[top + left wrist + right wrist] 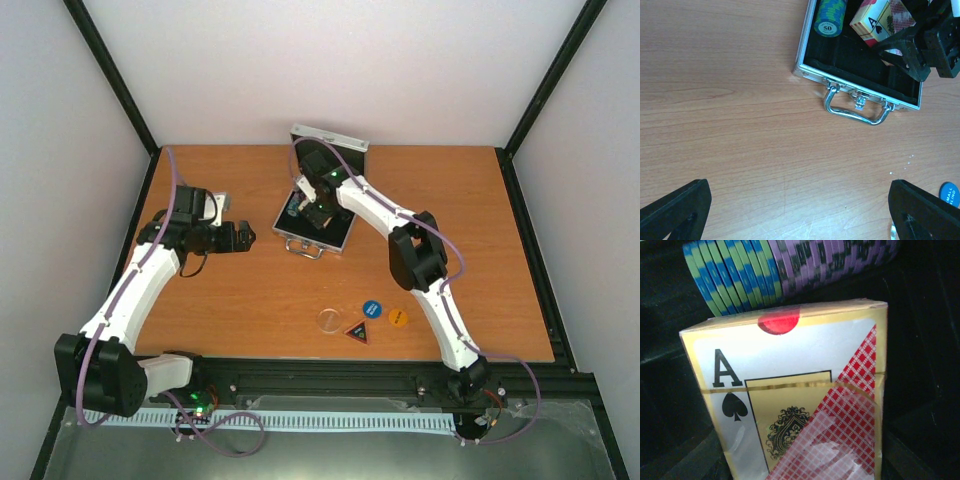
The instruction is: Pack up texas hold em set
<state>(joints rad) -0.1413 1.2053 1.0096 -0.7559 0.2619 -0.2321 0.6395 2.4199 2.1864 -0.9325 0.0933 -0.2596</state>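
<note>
Silver aluminium case [803,42] lies open on the wooden table [230,300]. Its lid [330,140] is propped up at the far side and its handle [857,111] is on the near edge.

Right jaws are down inside the case, clamped on the card deck [790,405]. Deck is boxed: gold trim, ace of spades on the face, red seal at the top, red diamond-pattern corner, translucent film over the lower corner. It sits tilted over the black lining [850,57], not flat. Right wrist view shows its own fingers only dimly, at the bottom corners. Grip is read from the left wrist view, where a black finger [902,47] crosses the deck's side.

Just beyond the right jaws, a row of poker chips [790,265] stands on edge in a slot, blue/green to the left, purple to the right. End chip is marked 50.

Left jaws are wide apart, holding nothing, hovering over bare table. Their fingers [675,210] show at the bottom corners of the left wrist view. Case is ahead and to the right of the left jaws, well apart.

Loose on the table, well behind the right jaws toward the arm bases:
- clear round disc [330,319]
- black-and-red triangular button [359,331]
- blue round button [372,308], reads SMALL BLIND
- orange round button [398,317]

Blue round button is well away from the left jaws.
</note>
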